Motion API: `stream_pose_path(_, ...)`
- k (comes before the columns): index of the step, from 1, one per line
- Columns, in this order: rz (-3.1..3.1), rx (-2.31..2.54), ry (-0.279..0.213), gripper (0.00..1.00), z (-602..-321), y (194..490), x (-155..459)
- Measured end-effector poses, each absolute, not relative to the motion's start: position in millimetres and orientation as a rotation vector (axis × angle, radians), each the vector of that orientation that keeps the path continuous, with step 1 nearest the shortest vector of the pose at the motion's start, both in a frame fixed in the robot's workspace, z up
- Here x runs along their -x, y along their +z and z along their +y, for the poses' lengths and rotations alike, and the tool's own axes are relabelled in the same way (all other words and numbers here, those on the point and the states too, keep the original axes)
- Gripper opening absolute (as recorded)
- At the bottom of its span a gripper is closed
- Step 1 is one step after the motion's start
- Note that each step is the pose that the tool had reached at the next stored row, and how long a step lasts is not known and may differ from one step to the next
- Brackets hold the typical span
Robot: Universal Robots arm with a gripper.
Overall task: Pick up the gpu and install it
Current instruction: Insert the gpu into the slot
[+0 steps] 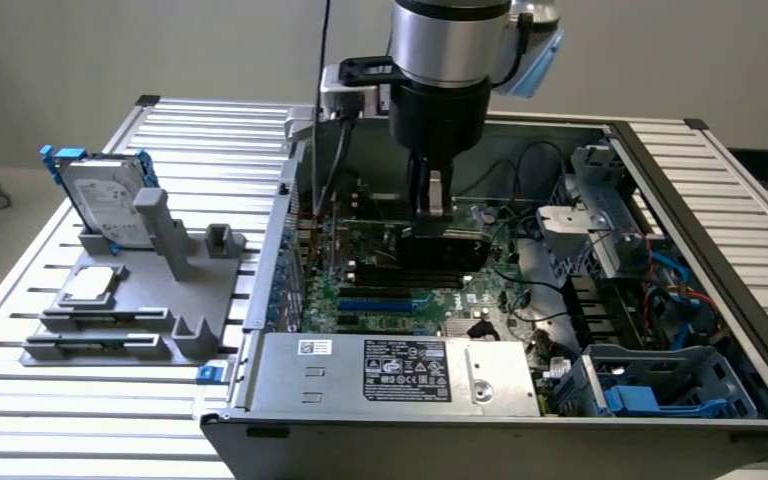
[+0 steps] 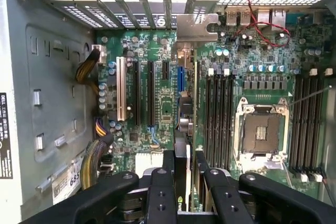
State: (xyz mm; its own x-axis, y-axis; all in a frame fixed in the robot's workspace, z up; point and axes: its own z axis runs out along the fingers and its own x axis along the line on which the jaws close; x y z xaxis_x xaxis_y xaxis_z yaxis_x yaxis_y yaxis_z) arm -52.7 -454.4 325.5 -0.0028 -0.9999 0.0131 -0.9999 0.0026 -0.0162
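- Your gripper is down inside the open PC case, over the motherboard.
- Its fingers are almost together, clamped on the gpu. In the wrist view you see the card edge-on btwn them.
- Gpu stands on edge, low over the board by the long slots. Can't tell if it's seated.
- Well off to the exterior view's left, on the table: grey holder w/ 1 hard drive upright and 1 silver chip lying flat.
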Motion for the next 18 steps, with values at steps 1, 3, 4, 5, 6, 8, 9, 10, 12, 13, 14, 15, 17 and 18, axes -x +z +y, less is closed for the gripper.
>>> stream_pose_path(1,2.222,2.217,-0.032,0.27,-455.4,323.7,54.7)
stream_pose_path(3,2.22,2.219,-0.032,0.27,-457.1,320.0,58.5)
stream_pose_path(4,2.218,2.22,-0.031,0.27,-457.8,318.2,60.4)
stream_pose_path(5,2.217,2.221,-0.031,0.27,-458.6,316.5,62.0)
stream_pose_path(6,2.216,2.222,-0.031,0.27,-459.2,314.7,63.9)
stream_pose_path(8,2.214,2.224,-0.031,0.27,-460.1,311.1,68.9)
stream_pose_path(9,2.212,2.225,-0.032,0.27,-460.4,309.2,72.6)
stream_pose_path(10,2.211,2.225,-0.033,0.27,-460.5,307.7,75.9)
stream_pose_path(12,2.205,2.222,-0.043,0.27,-460.5,305.6,80.7)
stream_pose_path(13,2.199,2.22,-0.048,0.27,-460.5,305.2,82.2)
stream_pose_path(14,2.195,2.219,-0.053,0.27,-460.5,305.0,83.5)
stream_pose_path(15,2.19,2.217,-0.057,0.27,-460.5,305.0,84.8)
stream_pose_path(17,2.183,2.213,-0.065,0.27,-460.5,304.7,88.0)
stream_pose_path(18,2.181,2.212,-0.067,0.27,-460.5,304.7,88.9)
